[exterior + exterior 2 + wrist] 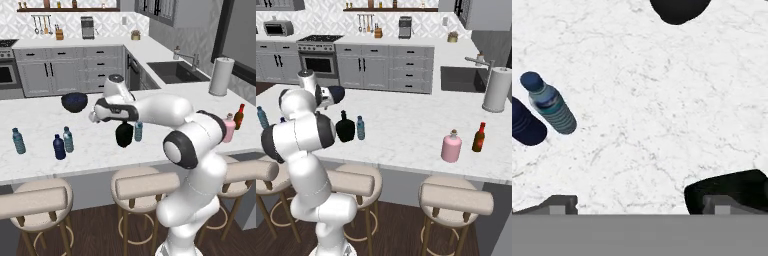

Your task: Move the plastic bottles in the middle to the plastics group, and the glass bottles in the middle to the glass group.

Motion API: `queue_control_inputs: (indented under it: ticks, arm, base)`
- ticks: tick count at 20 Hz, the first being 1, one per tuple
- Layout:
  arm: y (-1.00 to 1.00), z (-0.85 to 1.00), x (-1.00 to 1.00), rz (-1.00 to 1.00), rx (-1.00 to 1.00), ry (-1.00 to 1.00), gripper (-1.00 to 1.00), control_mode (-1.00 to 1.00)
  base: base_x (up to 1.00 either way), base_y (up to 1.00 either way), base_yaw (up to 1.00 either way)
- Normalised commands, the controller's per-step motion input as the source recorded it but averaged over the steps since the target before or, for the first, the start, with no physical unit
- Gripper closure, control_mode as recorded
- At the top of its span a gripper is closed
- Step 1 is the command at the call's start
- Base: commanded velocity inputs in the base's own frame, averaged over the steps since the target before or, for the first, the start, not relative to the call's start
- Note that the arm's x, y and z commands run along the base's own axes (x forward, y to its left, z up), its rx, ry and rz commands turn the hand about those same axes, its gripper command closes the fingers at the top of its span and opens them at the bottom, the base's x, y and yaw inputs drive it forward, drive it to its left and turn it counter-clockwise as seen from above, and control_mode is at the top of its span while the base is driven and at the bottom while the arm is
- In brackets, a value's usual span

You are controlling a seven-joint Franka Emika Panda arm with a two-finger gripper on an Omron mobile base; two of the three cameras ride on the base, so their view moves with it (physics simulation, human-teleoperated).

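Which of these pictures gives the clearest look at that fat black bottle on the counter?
The right base view: the black flask stands whole there, unobstructed, beside a small water bottle. In the left base view the arm hides its top. The hand view catches just a cropped dark part.

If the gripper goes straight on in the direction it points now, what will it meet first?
Most likely the bare marble counter. The open gripper points down at it, with the black flask beside one fingertip and the water bottle off to the side; depth is unclear.
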Motion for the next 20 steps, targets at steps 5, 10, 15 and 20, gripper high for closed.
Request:
queue_control_inputs:
  ticks: [5,10,15,20]
  arm:
    - [-0.75,0.07,-0.01,-0.31,-0.05,0.02,-1.0,-1.0]
    - [-0.62,0.0,0.07,-0.1,0.12,-0.01,-1.0,-1.0]
    - [-0.37,0.0,-0.08,-0.01,0.12,0.0,-1.0,-1.0]
    - [-0.16,-0.04,-0.03,0.0,0.03,0.0,-1.0,-1.0]
  base:
    - [0.0,0.0,0.0]
    - [0.0,0.0,0.0]
    - [0.0,0.0,0.0]
    - [0.0,0.0,0.0]
